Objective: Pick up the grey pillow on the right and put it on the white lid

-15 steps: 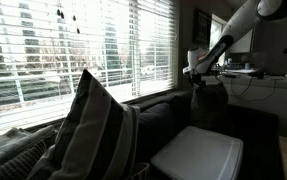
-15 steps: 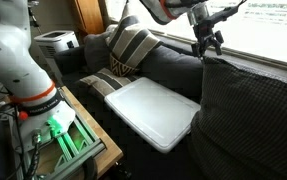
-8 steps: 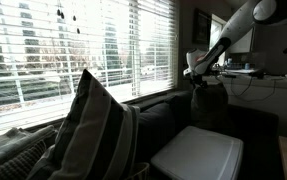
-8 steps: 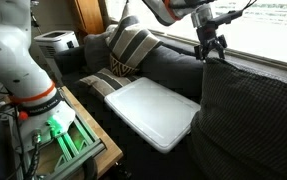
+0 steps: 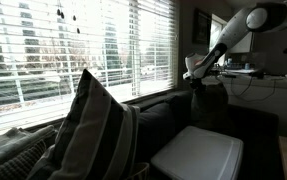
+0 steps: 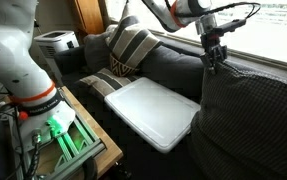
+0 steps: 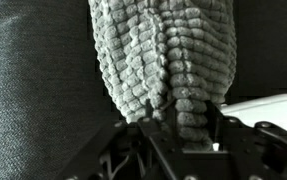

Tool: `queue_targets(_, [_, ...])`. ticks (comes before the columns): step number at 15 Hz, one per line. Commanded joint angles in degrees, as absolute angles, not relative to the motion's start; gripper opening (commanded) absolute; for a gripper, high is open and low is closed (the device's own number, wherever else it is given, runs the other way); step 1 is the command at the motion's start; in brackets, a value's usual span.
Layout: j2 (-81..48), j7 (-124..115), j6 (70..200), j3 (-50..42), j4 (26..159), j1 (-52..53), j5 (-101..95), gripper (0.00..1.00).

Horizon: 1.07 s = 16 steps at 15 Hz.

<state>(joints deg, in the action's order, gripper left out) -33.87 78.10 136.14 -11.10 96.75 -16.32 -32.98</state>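
Observation:
The grey pillow (image 6: 248, 120) stands upright against the sofa back, and it also shows in an exterior view (image 5: 209, 105). My gripper (image 6: 215, 62) is at its top corner, also visible in an exterior view (image 5: 196, 80). In the wrist view a ribbed fold of the grey pillow (image 7: 163, 50) runs down between the two fingers, and the gripper (image 7: 191, 118) is closing on it. The white lid (image 6: 153, 110) lies flat on the sofa seat beside the pillow. It appears in an exterior view (image 5: 198, 155), and a corner of the white lid (image 7: 268, 108) shows in the wrist view.
A larger striped cushion (image 6: 131, 45) leans at the far end of the sofa; in an exterior view (image 5: 93, 130) it fills the foreground. Window blinds (image 5: 103, 50) run behind the sofa back. The robot base (image 6: 34, 127) and a low stand (image 6: 68, 140) sit in front of the sofa.
The gripper has come down onto the pillow's top corner, and its jaws are closing from wide open onto a fold of fabric. Pillow and lid have not shifted.

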Motion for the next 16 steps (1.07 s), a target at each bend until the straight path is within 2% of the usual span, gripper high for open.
queue_targets(1, [-36.4,80.6,135.8,-10.7,93.8,-17.4,-31.7,0.20])
queue_targets(4, [-36.3,81.5,135.4,-10.4,93.4,-17.8,-30.4,0.00])
queue_targets(9, [-32.3,81.2,131.2,-10.3,95.2,-18.9,-24.6,0.01])
queue_targets(16, [-18.1,70.8,131.8,-14.1,102.9,-18.4,-24.3,0.02])
